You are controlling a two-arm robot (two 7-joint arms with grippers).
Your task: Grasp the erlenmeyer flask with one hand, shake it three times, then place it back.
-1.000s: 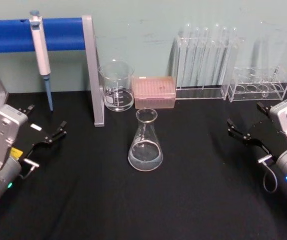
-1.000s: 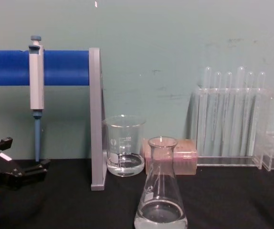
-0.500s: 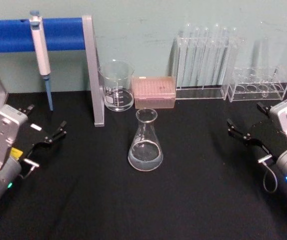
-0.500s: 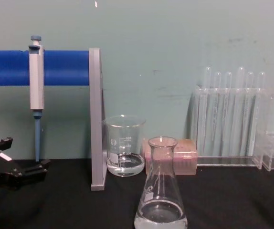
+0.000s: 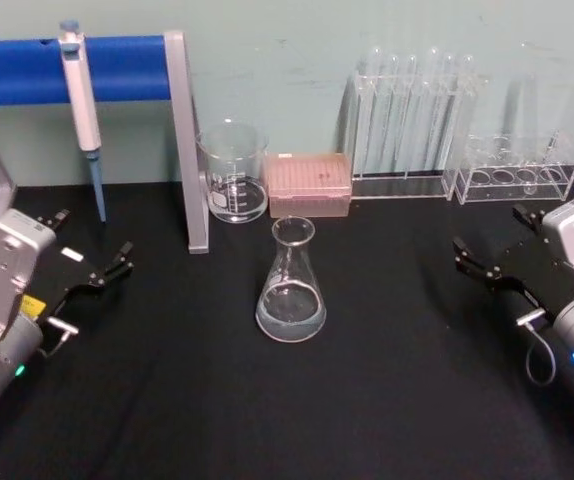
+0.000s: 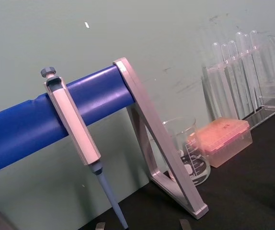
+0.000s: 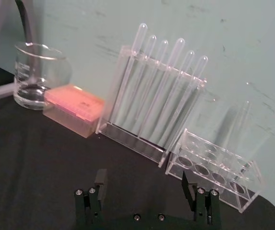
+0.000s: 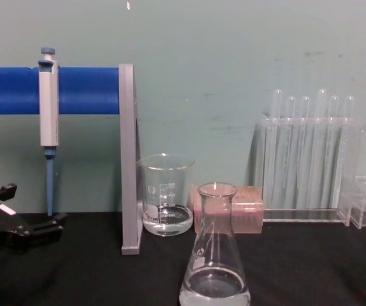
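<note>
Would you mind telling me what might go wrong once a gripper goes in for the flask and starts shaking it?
1. The erlenmeyer flask holds liquid and has no stopper, so hard shaking may splash it out.
2. The beaker and pink tip box stand close behind it; a wide swing might hit them.
3. The tapered glass may slip in the open left gripper or right gripper.
</note>
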